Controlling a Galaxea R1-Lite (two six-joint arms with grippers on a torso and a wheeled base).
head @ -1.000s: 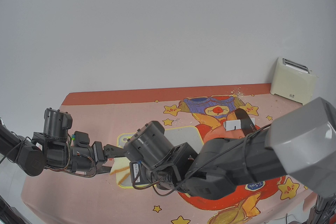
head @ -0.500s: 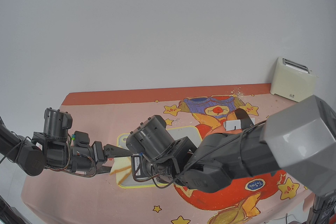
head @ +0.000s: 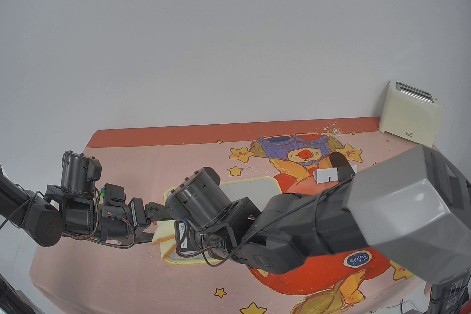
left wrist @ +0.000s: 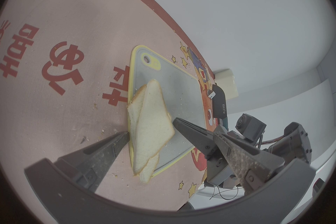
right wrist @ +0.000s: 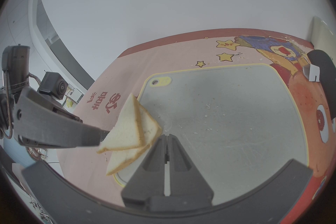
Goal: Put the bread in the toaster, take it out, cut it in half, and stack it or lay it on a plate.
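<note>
Bread halves point(left wrist: 150, 119) lie stacked, overhanging the cutting board's point(left wrist: 182, 88) edge.
Left gripper point(left wrist: 169, 134) gapes wide around them; right gripper point(right wrist: 165, 140), pinched shut, touches their board-side corner, and a push could shear the stack off the board.

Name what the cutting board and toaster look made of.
Cutting board: likely plastic, matte grey face with a yellow rim, faint scratches and crumbs. Toaster: smooth cream casing, plastic or painted metal, cannot tell which.
</note>
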